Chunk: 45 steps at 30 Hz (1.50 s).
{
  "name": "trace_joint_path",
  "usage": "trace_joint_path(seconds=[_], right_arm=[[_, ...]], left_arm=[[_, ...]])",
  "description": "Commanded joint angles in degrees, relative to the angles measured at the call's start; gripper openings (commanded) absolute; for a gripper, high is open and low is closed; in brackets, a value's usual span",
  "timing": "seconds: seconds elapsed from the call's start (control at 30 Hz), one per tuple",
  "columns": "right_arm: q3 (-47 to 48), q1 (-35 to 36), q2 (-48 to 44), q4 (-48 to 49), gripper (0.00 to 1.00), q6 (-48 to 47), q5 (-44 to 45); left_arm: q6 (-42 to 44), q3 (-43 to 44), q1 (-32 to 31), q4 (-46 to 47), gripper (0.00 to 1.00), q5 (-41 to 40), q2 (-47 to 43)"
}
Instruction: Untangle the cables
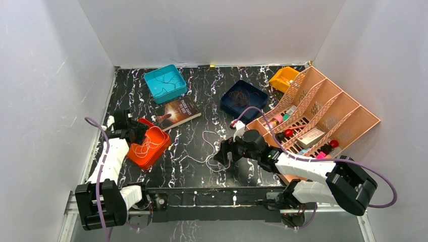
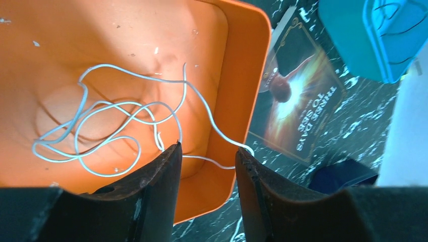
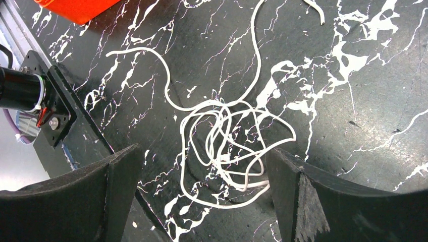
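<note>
One whitish cable point(image 2: 108, 121) lies in loose loops inside the orange tray point(image 2: 242, 75). A strand of it crosses between the fingertips of my left gripper point(image 2: 207, 154) and runs over the tray's rim. The jaws stand apart and do not pinch the strand. From above, the left gripper point(image 1: 135, 132) hangs over the tray's point(image 1: 160, 147) far left corner. A second whitish cable tangle point(image 3: 227, 141) lies on the black marbled table point(image 1: 192, 136). My right gripper point(image 3: 204, 156) is wide open just above the tangle, a finger on each side. In the top view the right gripper point(image 1: 220, 155) is over that tangle point(image 1: 211, 157).
A teal bin point(image 1: 165, 83) holds dark wires and a dark blue bin point(image 1: 244, 98) holds brownish ones. A book point(image 1: 176, 112) lies between the teal bin and the orange tray. A yellow bin point(image 1: 283, 78) and a pink slotted organiser point(image 1: 323, 126) stand at the right. The arms' mounting rail point(image 1: 212, 197) runs along the near edge.
</note>
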Motion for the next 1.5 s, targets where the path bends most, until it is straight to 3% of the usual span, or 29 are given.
trace_joint_path(seconds=[0.0, 0.73, 0.93, 1.3, 1.47], right_arm=[[2.17, 0.35, 0.17, 1.67, 0.98, 0.24, -0.48], [2.43, 0.34, 0.60, 1.39, 0.98, -0.29, -0.42], [2.43, 0.35, 0.50, 1.19, 0.98, -0.29, -0.38], [2.43, 0.35, 0.42, 0.96, 0.98, -0.20, -0.41], [2.60, 0.35, 0.69, 1.05, 0.98, -0.20, -0.65]], left_arm=[[-8.13, -0.05, -0.08, 2.92, 0.43, -1.99, -2.07], [-9.50, -0.36, -0.06, 8.33, 0.45, -4.48, 6.81], [-9.36, -1.54, 0.00, 9.58, 0.37, -5.14, 8.67], [-6.06, -0.56, 0.59, 4.73, 0.03, -10.70, 7.95], [-4.29, 0.01, 0.93, 1.09, 0.00, -14.71, 7.36]])
